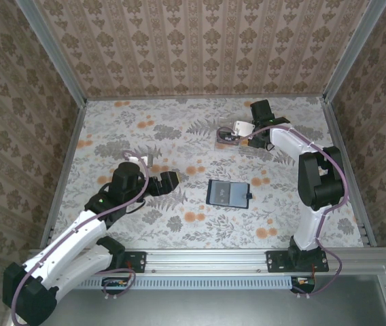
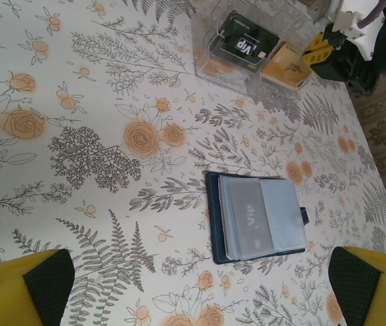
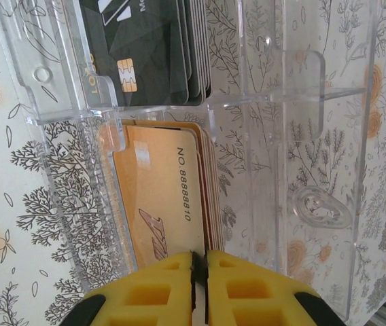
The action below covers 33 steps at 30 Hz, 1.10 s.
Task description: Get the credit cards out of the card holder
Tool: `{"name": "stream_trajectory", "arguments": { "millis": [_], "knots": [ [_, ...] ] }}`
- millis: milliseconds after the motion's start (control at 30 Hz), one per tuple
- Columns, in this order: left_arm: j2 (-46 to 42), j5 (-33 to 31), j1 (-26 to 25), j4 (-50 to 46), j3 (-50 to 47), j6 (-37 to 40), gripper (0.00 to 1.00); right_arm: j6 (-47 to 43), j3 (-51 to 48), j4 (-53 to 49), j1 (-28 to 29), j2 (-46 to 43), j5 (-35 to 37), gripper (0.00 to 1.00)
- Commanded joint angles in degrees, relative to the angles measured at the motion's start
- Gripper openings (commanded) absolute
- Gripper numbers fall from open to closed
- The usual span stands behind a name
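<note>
Card holder (image 1: 228, 193) lies open mid-frame on the counter (image 1: 145, 129) in the top view. Left end effector (image 1: 168, 182), just to its left, is spread wide. Right end effector (image 3: 200, 288) is pressed together over tan cards (image 3: 166, 197) in the clear box (image 3: 295, 102), upper middle.

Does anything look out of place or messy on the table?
Nothing stands out. The card holder lies open and flat, and the black cards and tan cards sit neatly in separate compartments of the clear box.
</note>
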Motion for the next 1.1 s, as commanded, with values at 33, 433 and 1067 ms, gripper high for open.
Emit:
{"name": "stream_trajectory", "arguments": {
  "millis": [33, 433, 1067],
  "knots": [
    [-0.48, 0.7, 0.38, 0.24, -0.62, -0.1, 1.0, 1.31, 0.06, -4.47, -0.08, 2.11, -0.24, 0.15],
    [-1.08, 0.8, 0.47, -0.3, -0.54, -0.01, 1.0, 6.31, 3.73, -4.83, -0.2, 1.59, -1.15, 0.26],
    [-2.58, 1.38, 0.48, 0.43, -1.59, -0.97, 1.0, 20.99, 5.22, -2.08, -1.05, -2.36, -3.1, 0.28]
  ]
}}
